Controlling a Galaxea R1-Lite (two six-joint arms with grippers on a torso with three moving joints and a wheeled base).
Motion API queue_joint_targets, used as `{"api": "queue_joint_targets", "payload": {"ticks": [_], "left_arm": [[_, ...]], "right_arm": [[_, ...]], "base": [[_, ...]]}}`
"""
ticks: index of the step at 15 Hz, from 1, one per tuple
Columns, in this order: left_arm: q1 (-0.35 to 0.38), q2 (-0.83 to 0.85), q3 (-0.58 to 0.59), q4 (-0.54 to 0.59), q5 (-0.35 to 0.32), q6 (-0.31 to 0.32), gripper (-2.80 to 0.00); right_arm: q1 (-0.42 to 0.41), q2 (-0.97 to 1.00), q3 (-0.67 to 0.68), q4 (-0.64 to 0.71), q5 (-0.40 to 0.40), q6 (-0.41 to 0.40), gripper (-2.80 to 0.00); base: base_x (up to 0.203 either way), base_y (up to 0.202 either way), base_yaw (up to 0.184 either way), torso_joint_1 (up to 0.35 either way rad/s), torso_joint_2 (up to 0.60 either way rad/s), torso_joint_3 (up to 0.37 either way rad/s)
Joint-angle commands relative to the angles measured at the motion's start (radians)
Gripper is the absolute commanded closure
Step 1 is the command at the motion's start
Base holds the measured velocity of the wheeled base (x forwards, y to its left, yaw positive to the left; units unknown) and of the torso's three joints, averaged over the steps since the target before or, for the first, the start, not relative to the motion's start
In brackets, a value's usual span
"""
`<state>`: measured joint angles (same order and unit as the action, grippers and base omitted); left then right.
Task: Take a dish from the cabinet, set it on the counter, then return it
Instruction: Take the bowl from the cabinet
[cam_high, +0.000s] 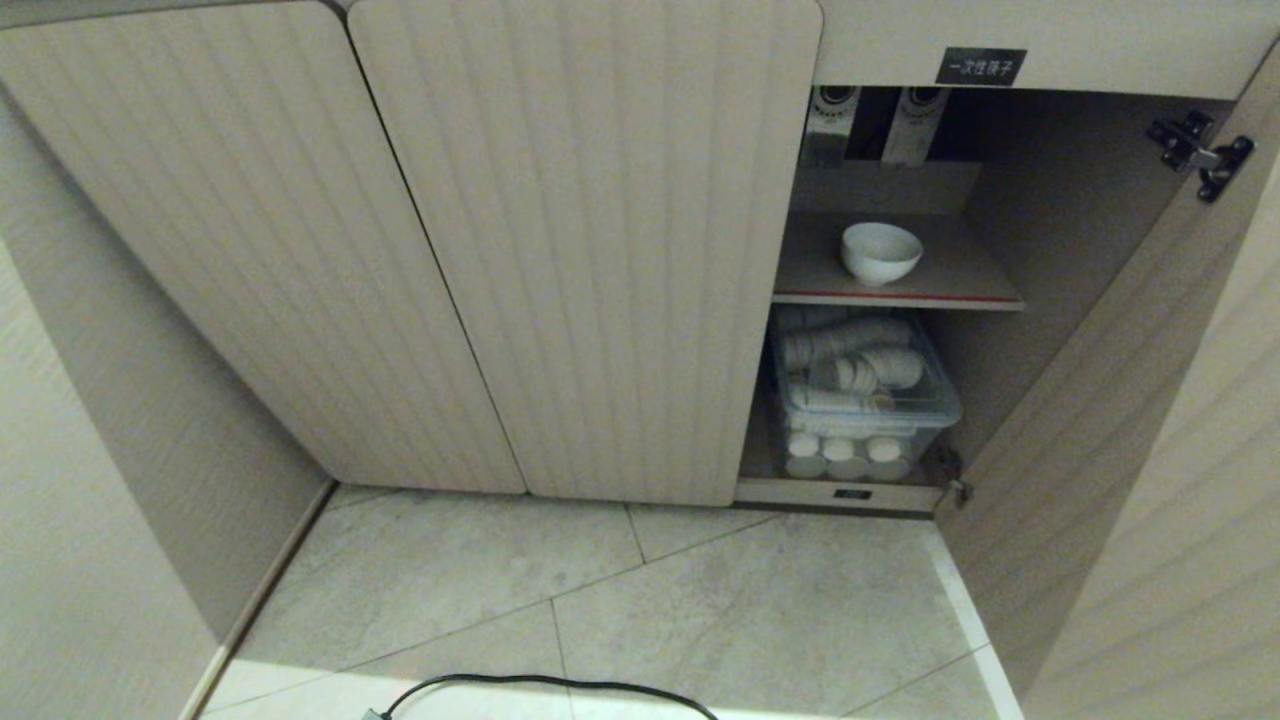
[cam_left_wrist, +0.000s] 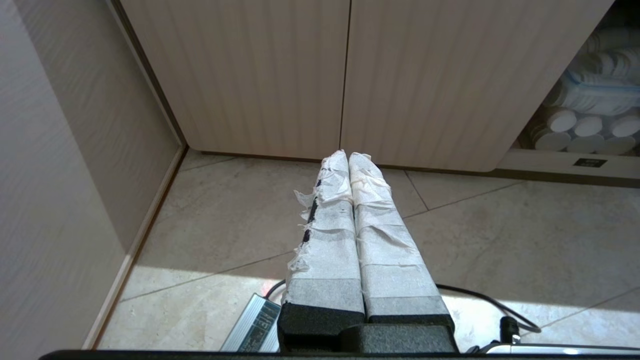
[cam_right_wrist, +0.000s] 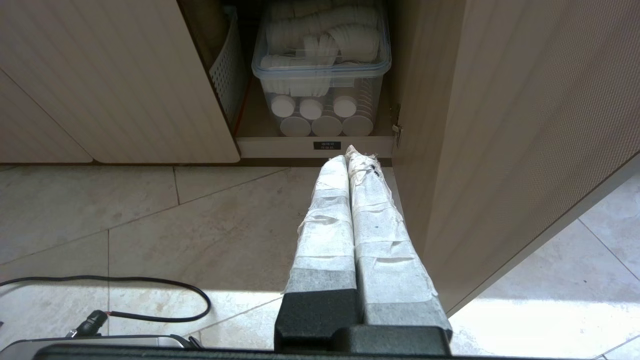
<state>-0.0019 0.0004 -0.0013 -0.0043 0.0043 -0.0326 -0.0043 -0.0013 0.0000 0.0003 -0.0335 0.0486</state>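
Note:
The dish (cam_high: 880, 252), a small white bowl, stands upright on the red-edged upper shelf (cam_high: 900, 297) of the beige fluted cabinet (cam_high: 560, 250), whose right door (cam_high: 1120, 420) is swung open. Neither arm shows in the head view. My left gripper (cam_left_wrist: 347, 156) hangs low over the floor tiles before the two closed doors, shut and holding nothing. My right gripper (cam_right_wrist: 348, 156) is likewise shut and holding nothing, pointing at the open compartment's bottom edge beside the open door (cam_right_wrist: 500, 125). The counter is out of view.
A clear plastic box (cam_high: 860, 390) of stacked white cups fills the lower compartment, with a white basket (cam_right_wrist: 227, 75) beside it. A black cable (cam_high: 540, 685) and a silver power brick (cam_left_wrist: 252, 325) lie on the tiled floor. A side wall (cam_high: 130, 400) closes off the left.

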Motion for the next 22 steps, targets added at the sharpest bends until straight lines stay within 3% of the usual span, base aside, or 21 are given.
{"api": "queue_joint_targets", "payload": {"ticks": [1,5,17,22], "left_arm": [[0.0,0.0,0.001,-0.001,0.0,-0.001,0.0],[0.0,0.0,0.001,-0.002,0.0,-0.001,0.0],[0.0,0.0,0.0,0.0,0.0,-0.001,0.0],[0.0,0.0,0.001,0.0,0.0,-0.001,0.0]], "right_arm": [[0.0,0.001,0.0,0.0,0.0,0.0,0.0],[0.0,0.001,0.0,0.0,0.0,0.0,0.0],[0.0,0.001,0.0,0.0,0.0,0.0,0.0],[0.0,0.001,0.0,0.0,0.0,0.0,0.0]], "base": [[0.0,0.0,0.0,0.0,0.0,0.0],[0.048,0.0,-0.001,0.0,0.0,0.002],[0.194,0.0,0.002,0.003,0.0,0.002],[0.018,0.0,0.002,0.002,0.0,0.0]]}}
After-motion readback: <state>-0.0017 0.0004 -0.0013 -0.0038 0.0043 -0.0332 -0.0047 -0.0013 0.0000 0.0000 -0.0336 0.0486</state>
